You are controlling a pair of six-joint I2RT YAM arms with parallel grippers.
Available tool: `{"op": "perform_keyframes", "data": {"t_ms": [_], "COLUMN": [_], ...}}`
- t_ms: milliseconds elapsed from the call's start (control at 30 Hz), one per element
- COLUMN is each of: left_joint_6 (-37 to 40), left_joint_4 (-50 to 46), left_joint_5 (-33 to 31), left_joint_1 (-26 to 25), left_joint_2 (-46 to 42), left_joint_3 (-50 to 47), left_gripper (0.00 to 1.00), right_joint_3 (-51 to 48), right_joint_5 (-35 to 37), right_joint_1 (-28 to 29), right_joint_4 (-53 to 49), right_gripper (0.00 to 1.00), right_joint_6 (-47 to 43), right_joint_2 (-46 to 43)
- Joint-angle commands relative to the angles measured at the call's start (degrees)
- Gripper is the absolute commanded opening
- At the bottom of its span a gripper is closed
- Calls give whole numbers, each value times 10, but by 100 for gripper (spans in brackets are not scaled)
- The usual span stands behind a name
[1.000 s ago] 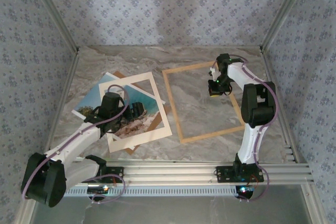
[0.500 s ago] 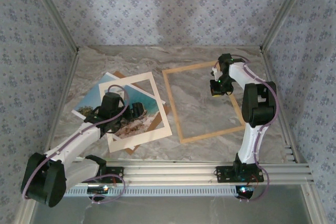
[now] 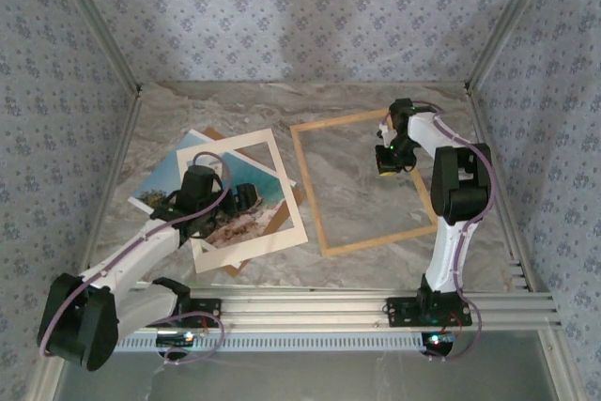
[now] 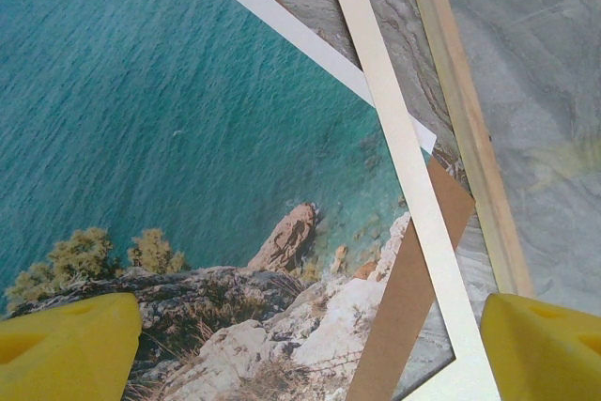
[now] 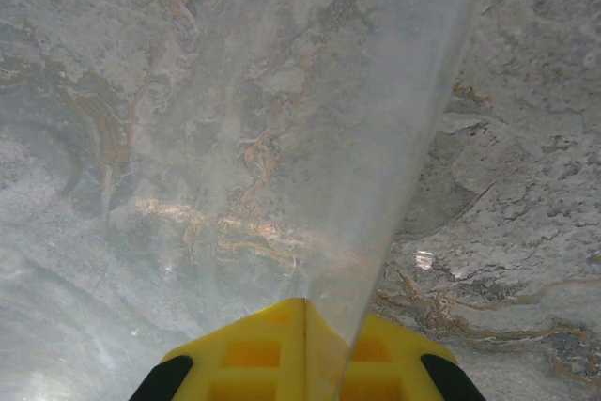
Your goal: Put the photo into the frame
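The enclosure is walled on three sides in pale floral wallpaper [image 3: 300, 16], with aluminium posts at the rear corners. The floor of the cell is a grey marble-pattern tabletop [image 3: 357, 105], and aluminium rails [image 3: 329, 305] run along its near edge.

On the right half lies the frame [image 3: 380, 239], flat on the marble and slightly skewed. On the left half is a loose stack. The brown backing board [image 3: 214, 134] is lowest, the photo [image 3: 155, 185] lies on it, and the cream mat [image 3: 230, 148] is on top, each at a different angle. The photo nearly reaches the frame's left border, and its sea and cliff show through the mat opening. In the left wrist view the mat's right strip runs just beside the frame's left border [image 4: 465, 110].

The left gripper [image 3: 246, 198] is over the photo inside the mat opening, with its yellow fingers [image 4: 66, 349] spread wide and holding nothing. It is not in contact with the print.

The right gripper [image 3: 386, 164] is inside the frame's far right corner. It is clamped on the edge of a clear sheet [image 5: 376, 119], and the marble shows hazily through the sheet.
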Motion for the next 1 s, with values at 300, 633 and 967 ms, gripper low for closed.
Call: {"op": "perform_keyframes", "data": {"t_ms": [300,633,967], "left_joint_6": [10,21,21], "left_joint_4": [-4,-1,-1], "left_joint_5": [0,21,18], "left_joint_1": [-4,-15,-19], "left_joint_2": [0,-2,1], "left_joint_3": [2,8,10], "left_gripper": [94,95,95], "right_joint_3": [10,24,34], "right_joint_5": [8,27,46], "right_joint_1": [-18,-25,-24], "right_joint_4": [-21,-29,-36], "right_gripper": [0,0,0], "right_joint_6": [1,-4,-11], "right_joint_2": [-18,-10,-3]}}
